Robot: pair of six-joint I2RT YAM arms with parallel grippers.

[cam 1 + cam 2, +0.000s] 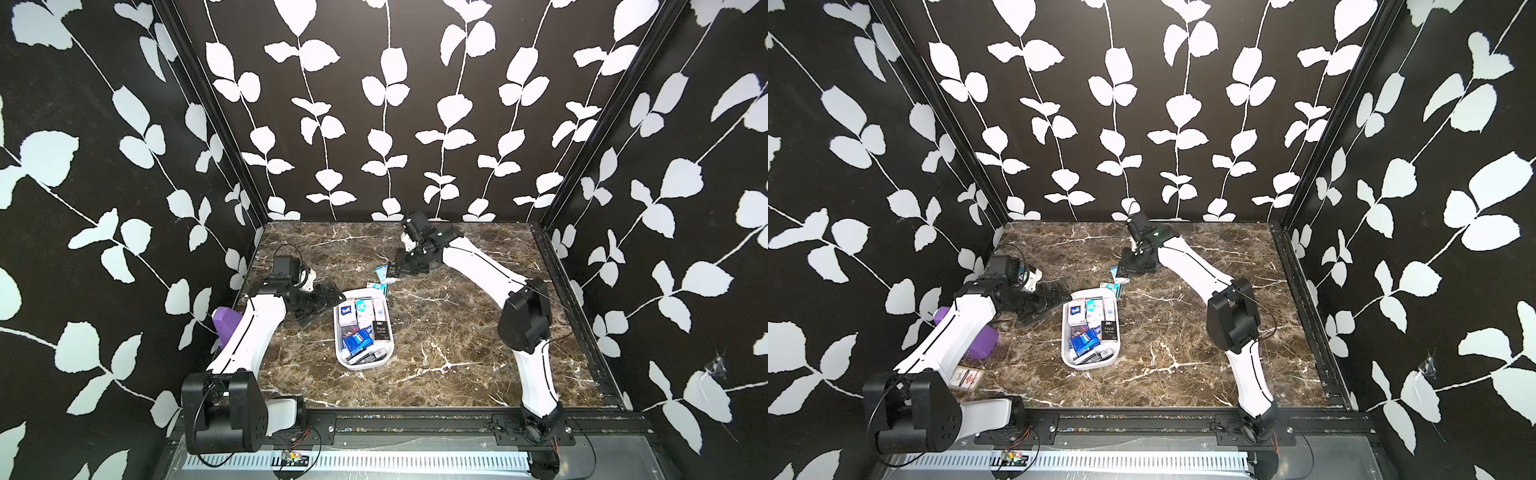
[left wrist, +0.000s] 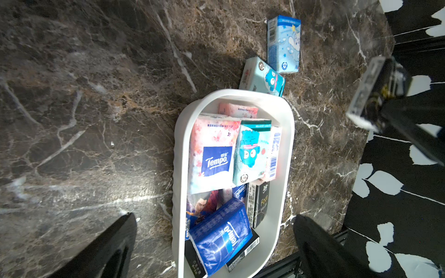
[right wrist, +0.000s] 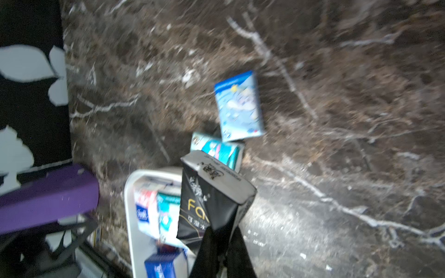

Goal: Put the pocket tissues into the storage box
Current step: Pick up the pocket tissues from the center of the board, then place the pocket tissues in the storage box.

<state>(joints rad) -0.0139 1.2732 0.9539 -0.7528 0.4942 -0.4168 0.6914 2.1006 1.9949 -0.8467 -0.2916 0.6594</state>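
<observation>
The right gripper (image 3: 222, 232) is clamped on a black pocket tissue pack (image 3: 212, 192) with gold "Face" lettering. Its fingers pinch the pack's lower end, and the rest of the pack sticks out past the fingertips. From the left wrist camera this held pack (image 2: 378, 93) shows raised clear of the marble table (image 1: 457, 332). In both top views the right gripper (image 1: 397, 270) is past the far end of the storage box (image 1: 338, 357), toward the table's far edge. The held pack is hard to make out there against the black gripper.

Two more packs lie on the table just under that gripper. A teal cartoon pack (image 2: 262, 77) touches the far end of the box's rim, and a light-blue cartoon pack (image 2: 284, 43) lies just beyond it.

The white box (image 2: 179, 168) sits near the table's middle, with its long side running front to back. It is crowded with packs, among them a white-pink Tempo pack (image 2: 214, 156), a blue Tempo pack (image 2: 221, 235) and another black Face pack (image 2: 258, 204).

The left gripper (image 1: 322, 307) hangs beside the box's far left corner with its jaws spread wide and nothing between them. A purple object (image 1: 226, 324) lies at the table's left edge.
</observation>
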